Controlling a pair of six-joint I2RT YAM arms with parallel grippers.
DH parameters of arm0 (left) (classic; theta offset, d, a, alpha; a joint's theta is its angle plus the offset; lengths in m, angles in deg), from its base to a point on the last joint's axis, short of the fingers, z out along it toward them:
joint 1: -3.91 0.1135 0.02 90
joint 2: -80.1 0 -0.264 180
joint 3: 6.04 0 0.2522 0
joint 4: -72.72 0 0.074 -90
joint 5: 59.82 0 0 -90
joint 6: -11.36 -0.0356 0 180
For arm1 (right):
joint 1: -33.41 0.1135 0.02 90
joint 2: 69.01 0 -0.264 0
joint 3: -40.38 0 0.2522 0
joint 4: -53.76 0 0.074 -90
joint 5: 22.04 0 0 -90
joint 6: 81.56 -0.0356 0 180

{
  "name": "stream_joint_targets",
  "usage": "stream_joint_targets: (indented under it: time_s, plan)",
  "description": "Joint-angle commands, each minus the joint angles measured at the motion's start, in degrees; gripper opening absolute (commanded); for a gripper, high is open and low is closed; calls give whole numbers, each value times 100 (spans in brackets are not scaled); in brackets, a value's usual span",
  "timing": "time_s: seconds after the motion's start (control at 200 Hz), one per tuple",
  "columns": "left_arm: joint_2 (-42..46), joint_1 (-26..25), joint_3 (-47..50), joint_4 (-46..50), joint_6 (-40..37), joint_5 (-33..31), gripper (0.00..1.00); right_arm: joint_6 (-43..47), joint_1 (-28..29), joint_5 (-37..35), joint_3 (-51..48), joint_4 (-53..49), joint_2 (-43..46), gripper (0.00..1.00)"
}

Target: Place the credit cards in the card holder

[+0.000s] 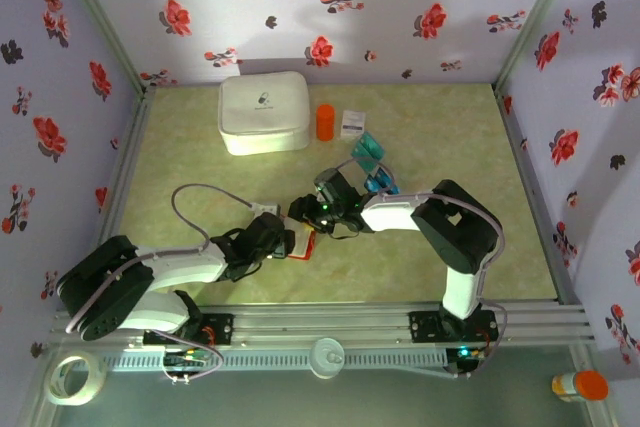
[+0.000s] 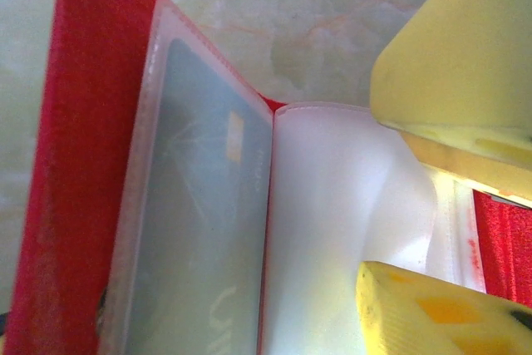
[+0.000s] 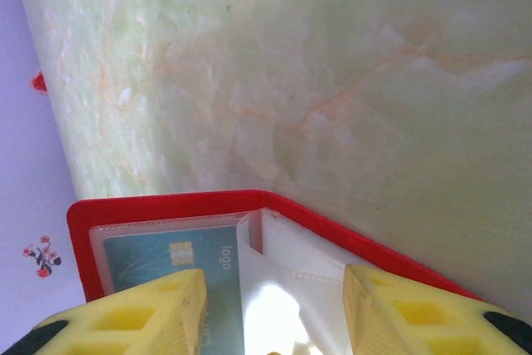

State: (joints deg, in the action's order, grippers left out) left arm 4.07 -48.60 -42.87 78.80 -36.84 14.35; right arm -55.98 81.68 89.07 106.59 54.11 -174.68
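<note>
The red card holder (image 1: 304,243) lies open between my two grippers at the table's middle front. In the left wrist view its red cover (image 2: 75,205) holds a clear sleeve with a teal credit card (image 2: 199,230) inside. My left gripper (image 2: 407,197) is open, its yellow fingers standing above and below the pale inner pages. My right gripper (image 3: 270,313) is open too, straddling the pale pocket beside the sleeved card (image 3: 158,251) inside the red rim (image 3: 166,205). In the top view the left gripper (image 1: 283,237) and right gripper (image 1: 318,209) meet over the holder. Loose teal (image 1: 368,150) and blue (image 1: 380,183) cards lie behind the right gripper.
A large white case (image 1: 263,112), an orange cylinder (image 1: 325,122) and a small white box (image 1: 351,123) stand at the back. Flowered walls close in three sides. A tape roll (image 1: 75,377) and an orange-capped bottle (image 1: 580,384) sit outside the front rail.
</note>
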Motion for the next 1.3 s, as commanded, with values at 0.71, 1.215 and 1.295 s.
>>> stream_joint_targets:
  time_s: [0.71,1.215,1.295]
  plan:
    - [1959,339,40,932,-150,-356,100,-429,118,418,301,442,-70,44]
    - [3273,1098,122,1781,131,-537,100,-516,451,370,1310,190,-928,48]
    - [3309,1126,199,1797,159,-530,100,-559,471,373,1458,203,-1098,48]
